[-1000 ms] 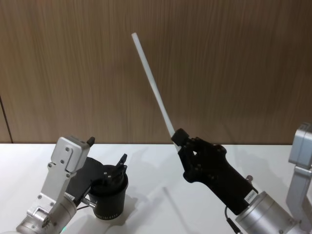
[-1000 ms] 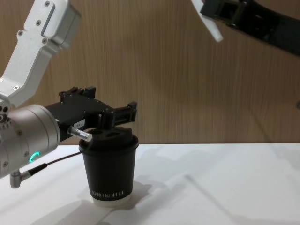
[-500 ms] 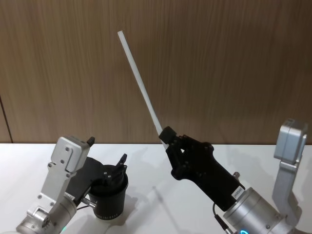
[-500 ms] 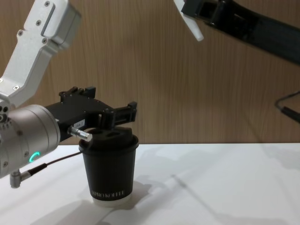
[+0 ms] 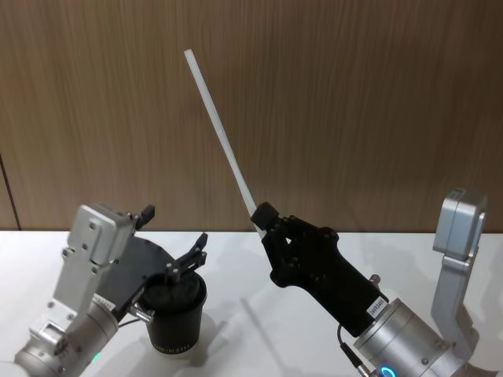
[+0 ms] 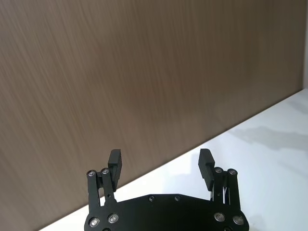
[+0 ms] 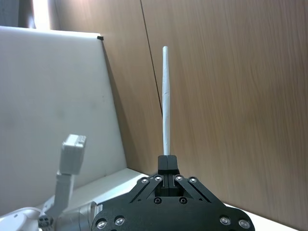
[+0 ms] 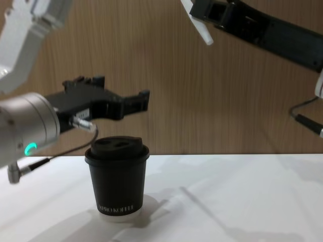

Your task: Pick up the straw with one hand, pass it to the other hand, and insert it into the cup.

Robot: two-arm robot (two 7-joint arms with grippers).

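The white straw (image 5: 222, 136) slants up and to the left in front of the wood wall, its lower end pinched in my right gripper (image 5: 262, 217), which is shut on it high above the table. A short stub of the straw (image 8: 202, 28) pokes out below the right gripper (image 8: 198, 11). In the right wrist view the straw (image 7: 166, 103) rises straight from the closed fingertips of the right gripper (image 7: 167, 161). The black lidded cup (image 8: 117, 181) stands upright on the white table (image 8: 242, 201). My left gripper (image 8: 121, 92) hovers open just above the lid, holding nothing, as the left wrist view shows (image 6: 160, 161).
A brown wood-panel wall (image 5: 354, 102) closes the back of the table. White table surface spreads to the right of the cup (image 5: 174, 314). A cable (image 8: 305, 121) hangs from my right arm at the right edge.
My left gripper has lifted from around the cup's lid to a little above it. My right gripper has carried the straw slightly leftward, toward the cup.
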